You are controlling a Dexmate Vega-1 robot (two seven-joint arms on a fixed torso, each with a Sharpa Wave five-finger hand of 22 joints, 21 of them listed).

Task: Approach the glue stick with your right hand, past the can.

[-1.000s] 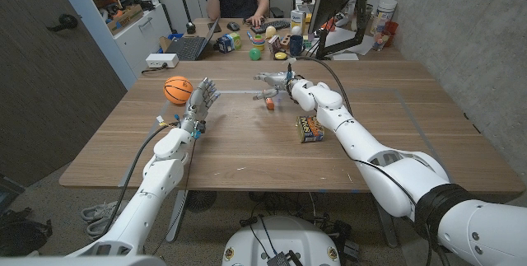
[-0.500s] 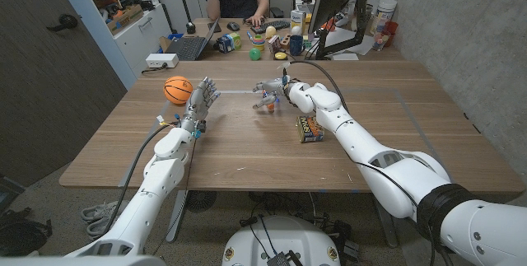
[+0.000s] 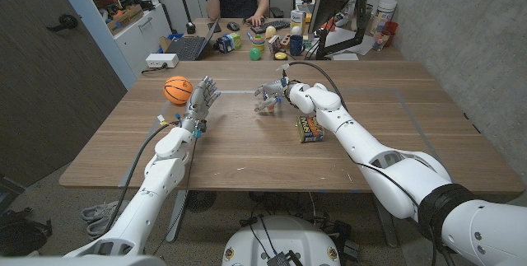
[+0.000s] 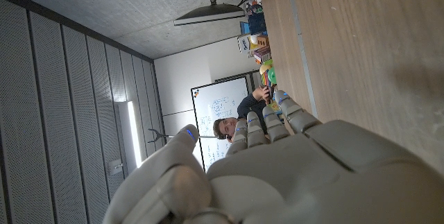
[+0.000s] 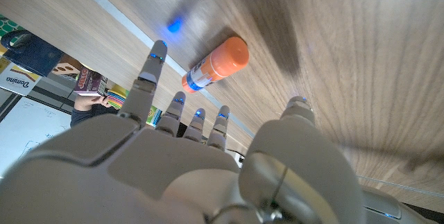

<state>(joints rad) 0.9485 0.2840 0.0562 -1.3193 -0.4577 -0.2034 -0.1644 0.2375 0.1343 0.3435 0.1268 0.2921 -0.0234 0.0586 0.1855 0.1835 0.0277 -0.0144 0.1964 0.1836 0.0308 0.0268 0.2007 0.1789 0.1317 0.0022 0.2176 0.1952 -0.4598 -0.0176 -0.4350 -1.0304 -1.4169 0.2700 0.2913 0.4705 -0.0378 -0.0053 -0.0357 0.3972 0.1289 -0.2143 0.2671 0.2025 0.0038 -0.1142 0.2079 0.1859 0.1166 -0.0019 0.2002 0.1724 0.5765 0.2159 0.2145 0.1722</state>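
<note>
Orange glue stick (image 5: 216, 63) lies just beyond right hand (image 3: 268, 97), fingers (image 5: 154, 71) spread, grasping nothing, past the can (image 3: 310, 128).

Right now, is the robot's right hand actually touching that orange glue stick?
Apart. In the right wrist view, bare wood shows between the right hand's fingertips and the glue stick.

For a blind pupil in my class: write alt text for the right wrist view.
The robot's right hand hovers with spread fingers just above an orange-capped glue stick lying on its side on the wooden table, not yet touching it.
</note>
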